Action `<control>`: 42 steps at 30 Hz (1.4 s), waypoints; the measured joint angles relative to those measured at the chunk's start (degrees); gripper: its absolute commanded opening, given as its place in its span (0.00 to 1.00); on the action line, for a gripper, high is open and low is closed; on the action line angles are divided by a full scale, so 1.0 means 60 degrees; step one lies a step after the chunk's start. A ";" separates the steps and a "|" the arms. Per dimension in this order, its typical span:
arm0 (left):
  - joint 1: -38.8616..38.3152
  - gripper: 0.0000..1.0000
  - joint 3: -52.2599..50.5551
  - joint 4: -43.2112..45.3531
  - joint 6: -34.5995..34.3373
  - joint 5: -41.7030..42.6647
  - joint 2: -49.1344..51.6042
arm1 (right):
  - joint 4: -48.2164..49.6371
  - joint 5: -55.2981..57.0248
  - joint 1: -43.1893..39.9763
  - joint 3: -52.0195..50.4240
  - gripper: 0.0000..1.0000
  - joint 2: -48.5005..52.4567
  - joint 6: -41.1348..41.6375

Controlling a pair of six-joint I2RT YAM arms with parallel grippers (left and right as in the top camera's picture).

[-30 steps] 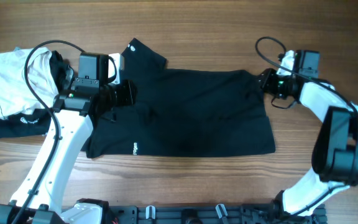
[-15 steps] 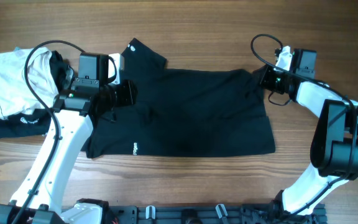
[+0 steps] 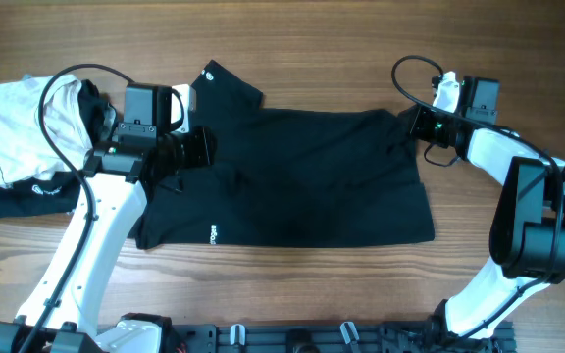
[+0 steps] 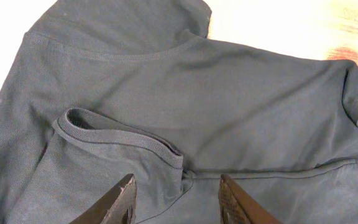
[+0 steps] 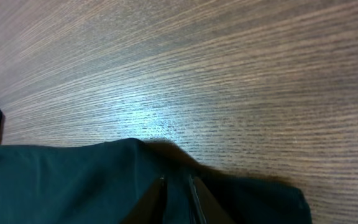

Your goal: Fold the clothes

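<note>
The black T-shirt (image 3: 302, 176) lies spread across the middle of the table, a sleeve at the upper left and a small white logo near the lower left hem. My left gripper (image 3: 200, 147) is part open, high above the shirt's left part. My right gripper (image 3: 418, 127) is nearly shut at the shirt's upper right corner; in the right wrist view the fingers (image 5: 178, 186) are closing on a ridge of the black fabric (image 5: 73, 180).
A folded white garment (image 3: 13, 127) lies on a folded black garment with white lettering (image 3: 23, 196) at the table's far left. Bare wooden tabletop (image 3: 312, 49) surrounds the shirt. The arm bases stand along the front edge.
My right gripper has shifted slightly toward the table's far edge at the shirt's upper right corner. The left arm and the shirt's left side have not moved.
</note>
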 measured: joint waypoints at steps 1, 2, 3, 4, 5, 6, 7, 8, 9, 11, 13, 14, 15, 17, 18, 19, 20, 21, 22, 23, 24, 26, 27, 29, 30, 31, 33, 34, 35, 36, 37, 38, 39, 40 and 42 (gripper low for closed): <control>0.0000 0.43 0.0000 -0.0040 -0.0004 0.0000 0.0000 | -0.0080 0.0138 0.0000 0.0000 0.31 0.0000 0.0040; 0.0000 0.43 0.0000 -0.0076 -0.0004 0.0000 0.0000 | -0.0372 0.0408 -0.0066 0.0000 0.32 0.0000 0.0044; 0.0000 0.43 0.0000 -0.0149 0.0000 0.0000 0.0000 | -0.0568 0.0557 -0.0164 -0.0004 0.33 0.0000 0.0015; 0.0000 0.43 0.0000 -0.0164 0.0000 0.0000 0.0000 | -0.0710 0.0630 -0.0222 0.0000 0.33 0.0000 -0.0036; 0.0000 0.43 0.0000 -0.0157 0.0000 0.0000 0.0000 | -0.0761 0.0630 -0.0255 0.0000 0.33 0.0000 -0.0084; 0.0000 0.43 0.0000 -0.0157 0.0000 0.0000 0.0000 | -0.0776 0.0627 -0.0244 0.0000 0.33 0.0000 -0.0117; 0.0000 0.43 0.0000 -0.0160 0.0000 0.0000 0.0000 | -0.0769 0.0594 -0.0229 0.0000 0.33 0.0000 -0.0171; 0.0000 0.42 0.0000 -0.0160 0.0000 0.0000 0.0000 | -0.0750 0.0463 -0.0189 0.0000 0.33 0.0000 -0.0299; 0.0000 0.42 0.0000 -0.0160 0.0000 0.0000 0.0000 | -0.0743 0.0295 -0.0117 0.0000 0.33 0.0000 -0.0412; 0.0000 0.42 0.0000 -0.0160 0.0000 0.0000 0.0000 | -0.0630 0.0109 0.0098 0.0000 0.31 0.0000 -0.0543; 0.0000 0.42 0.0000 -0.0164 0.0000 0.0000 0.0000 | -0.0543 -0.0033 0.0302 0.0000 0.07 0.0000 -0.0616; 0.0000 0.42 0.0000 -0.0164 0.0000 0.0000 0.0000 | -0.0477 -0.0062 0.0331 0.0000 0.04 0.0000 -0.0648; 0.0000 0.42 0.0000 -0.0164 0.0000 0.0000 0.0000 | -0.0426 -0.0073 0.0331 0.0000 0.04 0.0000 -0.0667; 0.0000 0.42 0.0000 -0.0164 0.0000 0.0000 0.0000 | -0.0324 -0.0098 0.0328 0.0000 0.04 0.0000 -0.0612; 0.0000 0.43 0.0000 -0.0168 0.0000 0.0000 0.0000 | -0.0321 -0.0098 0.0321 0.0000 0.04 0.0000 -0.0543; 0.0000 0.43 0.0000 -0.0164 0.0000 0.0000 0.0000 | -0.0324 -0.0102 0.0291 0.0000 0.04 0.0000 -0.0477; 0.0000 0.43 0.0000 -0.0168 0.0000 0.0000 0.0000 | -0.0328 -0.0102 0.0226 0.0000 0.04 -0.0004 -0.0357; 0.0000 0.43 0.0000 -0.0168 0.0000 0.0000 0.0000 | -0.0415 -0.0098 0.0087 0.0000 0.04 -0.0095 -0.0160; 0.0000 0.43 0.0000 -0.0164 0.0000 0.0000 0.0000 | -0.0466 -0.0098 -0.0113 0.0000 0.04 -0.0357 0.0131; 0.0000 0.43 0.0000 -0.0168 0.0000 0.0000 0.0000 | -0.0546 -0.0098 -0.0299 0.0000 0.04 -0.0688 0.0372; 0.0000 0.44 0.0000 -0.0168 -0.0004 -0.0044 0.0000 | -0.0590 -0.0098 -0.0492 0.0000 0.04 -0.1166 0.0561; 0.0000 0.46 0.0000 -0.0171 0.0000 -0.0280 0.0000 | -0.0783 -0.0098 -0.0718 0.0004 0.04 -0.1851 0.0714; 0.0000 0.46 0.0000 -0.0157 0.0000 -0.0397 0.0000 | -0.0885 -0.0109 -0.0743 0.0011 0.04 -0.2036 0.0710; 0.0000 0.46 0.0000 -0.0080 0.0000 -0.0510 0.0000 | -0.1242 -0.0328 -0.0743 0.0033 0.18 -0.2109 0.0641; 0.0000 0.46 0.0000 0.0000 0.0004 -0.0554 0.0000 | -0.1552 -0.0426 -0.0743 0.0033 0.47 -0.2109 0.0623; 0.0000 0.46 0.0000 0.0051 0.0000 -0.0583 0.0000 | -0.1803 -0.0426 -0.0743 0.0040 0.52 -0.2109 0.0612; 0.0000 0.46 0.0000 0.0080 0.0000 -0.0612 0.0000 | -0.2299 -0.0375 -0.0739 0.0051 0.49 -0.2109 0.0612; 0.0000 0.47 0.0000 0.0080 0.0000 -0.0612 0.0000 | -0.2524 -0.0342 -0.0707 0.0044 0.44 -0.2095 0.0616; 0.0000 0.47 0.0000 0.0076 0.0000 -0.0619 0.0000 | -0.2590 -0.0339 -0.0630 0.0025 0.41 -0.2073 0.0594; 0.0000 0.47 0.0000 0.0080 0.0004 -0.0616 0.0000 | -0.2583 -0.0339 -0.0361 -0.0015 0.38 -0.1912 0.0408; 0.0000 0.48 0.0000 0.0080 0.0000 -0.0619 0.0000 | -0.2590 -0.0342 -0.0171 -0.0026 0.34 -0.1763 0.0379; 0.0000 0.48 0.0000 0.0080 0.0000 -0.0619 0.0000 | -0.2543 -0.0335 0.0095 -0.0058 0.34 -0.1534 0.0372; 0.0000 0.48 0.0000 0.0076 0.0000 -0.0619 0.0000 | -0.2546 -0.0262 0.0291 -0.0080 0.34 -0.1351 0.0426; 0.0000 0.49 0.0000 0.0069 0.0000 -0.0619 0.0000 | -0.2543 -0.0033 0.0499 -0.0087 0.34 -0.1100 0.0539; 0.0000 0.49 0.0000 -0.0007 0.0000 -0.0623 0.0000 | -0.2565 0.0535 0.0703 -0.0109 0.45 -0.0605 0.0973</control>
